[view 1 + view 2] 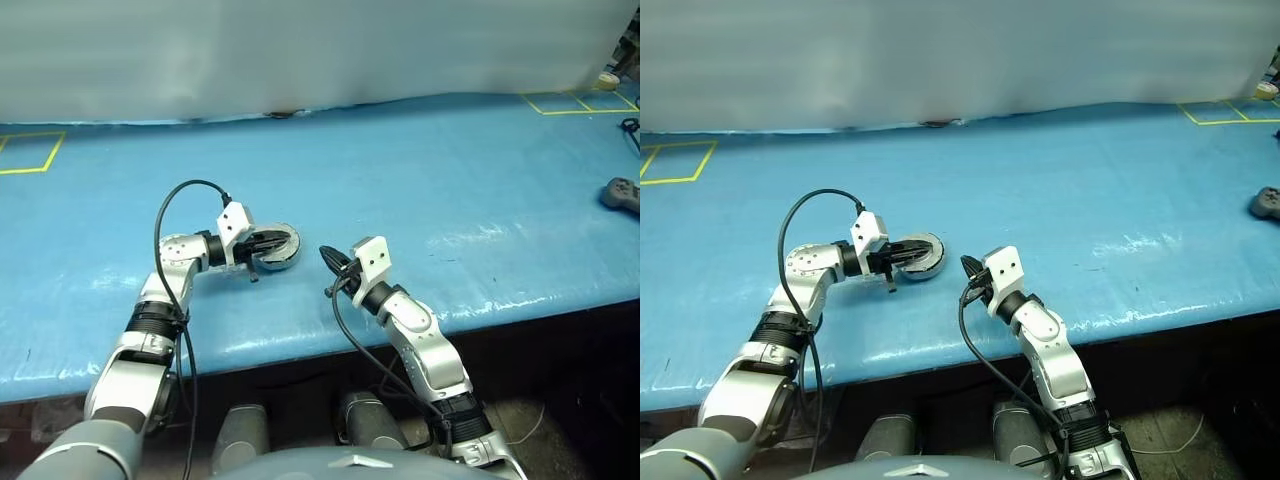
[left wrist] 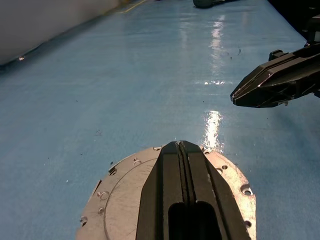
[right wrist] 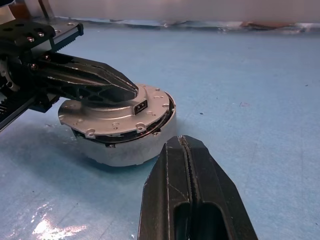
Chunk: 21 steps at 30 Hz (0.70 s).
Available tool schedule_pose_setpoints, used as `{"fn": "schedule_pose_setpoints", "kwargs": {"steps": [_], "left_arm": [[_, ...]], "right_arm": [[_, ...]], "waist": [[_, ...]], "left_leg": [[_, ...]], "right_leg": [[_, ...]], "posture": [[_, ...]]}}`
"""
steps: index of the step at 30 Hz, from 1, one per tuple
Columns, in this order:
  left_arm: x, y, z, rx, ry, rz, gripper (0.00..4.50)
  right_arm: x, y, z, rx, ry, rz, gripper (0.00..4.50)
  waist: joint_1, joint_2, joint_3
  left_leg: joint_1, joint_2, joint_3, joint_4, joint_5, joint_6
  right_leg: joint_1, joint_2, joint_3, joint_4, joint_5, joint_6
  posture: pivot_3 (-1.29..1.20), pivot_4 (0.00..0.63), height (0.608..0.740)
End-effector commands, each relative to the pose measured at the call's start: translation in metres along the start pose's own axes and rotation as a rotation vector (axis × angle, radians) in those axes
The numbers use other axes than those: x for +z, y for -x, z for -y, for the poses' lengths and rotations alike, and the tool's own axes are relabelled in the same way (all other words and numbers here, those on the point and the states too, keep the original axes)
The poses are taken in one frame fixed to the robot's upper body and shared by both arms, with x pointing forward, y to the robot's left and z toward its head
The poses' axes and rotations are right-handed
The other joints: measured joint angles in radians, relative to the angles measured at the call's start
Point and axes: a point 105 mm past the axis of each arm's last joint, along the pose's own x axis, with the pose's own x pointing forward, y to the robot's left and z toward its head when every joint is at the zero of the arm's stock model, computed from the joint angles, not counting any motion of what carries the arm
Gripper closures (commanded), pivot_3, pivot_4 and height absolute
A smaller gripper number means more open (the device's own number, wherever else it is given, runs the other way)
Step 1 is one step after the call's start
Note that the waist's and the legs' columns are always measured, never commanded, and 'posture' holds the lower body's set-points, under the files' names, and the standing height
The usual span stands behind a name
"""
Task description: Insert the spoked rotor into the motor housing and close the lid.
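Arms reach forward over the blue table. The left gripper has its fingers pressed together, grasping nothing; it is stretched nearly level toward the right, its tips resting on top of the lid. The lid lies almost closed on the motor housing, a narrow dark gap showing at the rim. The right gripper, also clenched and empty, points toward the far left, just right of the housing and apart from it.

a blue-covered bench carried yellow taped squares at its far left and far right corners; a dark grey controller lay near the right edge.
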Motion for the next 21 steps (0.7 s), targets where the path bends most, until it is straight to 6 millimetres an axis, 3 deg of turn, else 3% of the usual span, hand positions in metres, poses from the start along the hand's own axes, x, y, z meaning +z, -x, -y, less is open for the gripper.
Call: {"fn": "schedule_pose_setpoints", "kwargs": {"steps": [1, 8, 17, 21], "left_arm": [[0.003, -0.002, -0.003, 0.017, -0.017, 0.015, 4.48], [0.001, -0.002, -0.006, 0.066, -0.011, 0.036, 4.48], [0.034, 0.014, -0.012, 0.119, -0.059, 0.174, 4.48], [0.036, 0.029, -0.008, 0.144, -0.055, 0.180, 4.50]], "right_arm": [[0.017, 0.000, 0.003, -0.031, 0.006, 0.046, 4.50], [0.027, -0.004, 0.001, -0.030, -0.006, 0.043, 4.50], [0.045, -0.015, -0.007, 0.015, 0.055, 0.020, 4.50], [0.050, -0.022, -0.010, 0.042, 0.079, 0.014, 3.60]], "waist": [[0.001, 0.000, 0.000], [0.002, 0.000, 0.000], [-0.001, 0.000, 0.000], [-0.002, 0.000, 0.000]], "left_leg": [[0.000, 0.000, 0.000, 0.000, 0.000, 0.000], [0.000, 0.000, 0.000, 0.000, 0.000, 0.000], [-0.001, 0.000, 0.000, -0.001, 0.000, 0.000], [-0.001, 0.000, 0.000, -0.001, 0.000, 0.000]], "right_leg": [[0.000, 0.000, 0.000, 0.000, 0.000, 0.000], [0.000, 0.000, 0.000, 0.000, 0.000, 0.000], [-0.001, 0.000, 0.000, 0.000, 0.000, 0.000], [-0.001, 0.000, 0.000, 0.000, 0.000, 0.000]], "posture": [[0.00, 0.150, 0.740], [0.00, 0.150, 0.740], [0.00, 0.150, 0.740], [0.00, 0.150, 0.740]]}}
